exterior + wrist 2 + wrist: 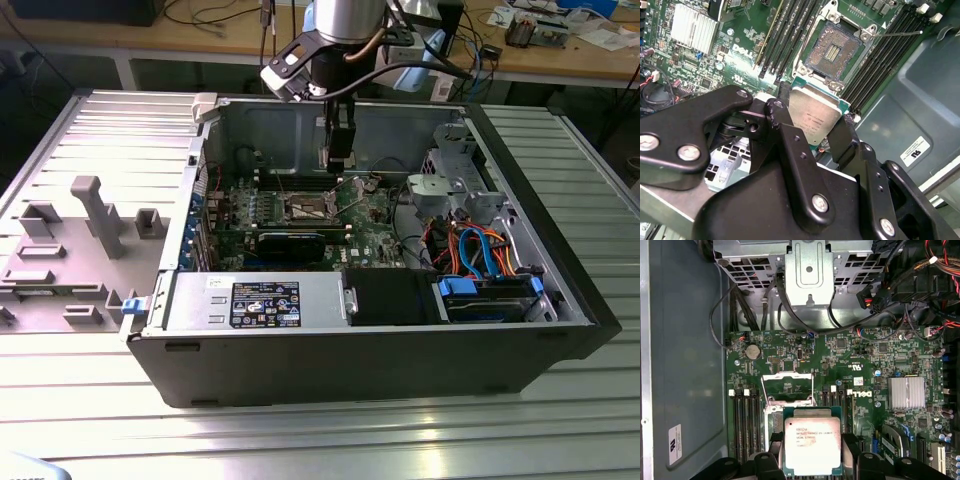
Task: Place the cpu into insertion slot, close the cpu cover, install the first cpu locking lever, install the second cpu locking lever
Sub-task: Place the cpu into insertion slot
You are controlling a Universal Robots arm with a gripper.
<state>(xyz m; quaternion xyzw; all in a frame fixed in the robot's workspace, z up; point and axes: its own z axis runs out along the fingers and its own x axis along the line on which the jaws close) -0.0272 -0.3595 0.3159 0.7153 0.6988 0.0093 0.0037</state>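
- I'm gripping the chip [815, 117] by two opposite edges with my fingers [779, 116], its metal top facing both wrist views.
- I'm holding it over the socket [832, 50], apart from it.
- Cover plate [788, 374] is standing open beside the socket.

We see the cpu [812, 445] topped with smooth, satin silver-grey metal over a green rim, held in the gripper [810, 119], whose 2 fingers [790, 145] look like satin black metal with bright silvery screws. The insertion slot [832, 50] is a dark, grainy recess in a shiny metal rim on the glossy green circuit board [865, 360], which also carries a bright finned metal heatsink [907, 392]. Low in the exterior view, the case [350, 365] is matt black outside and dull grey sheet metal within, on a ribbed metal table [300, 440] with a soft sheen.
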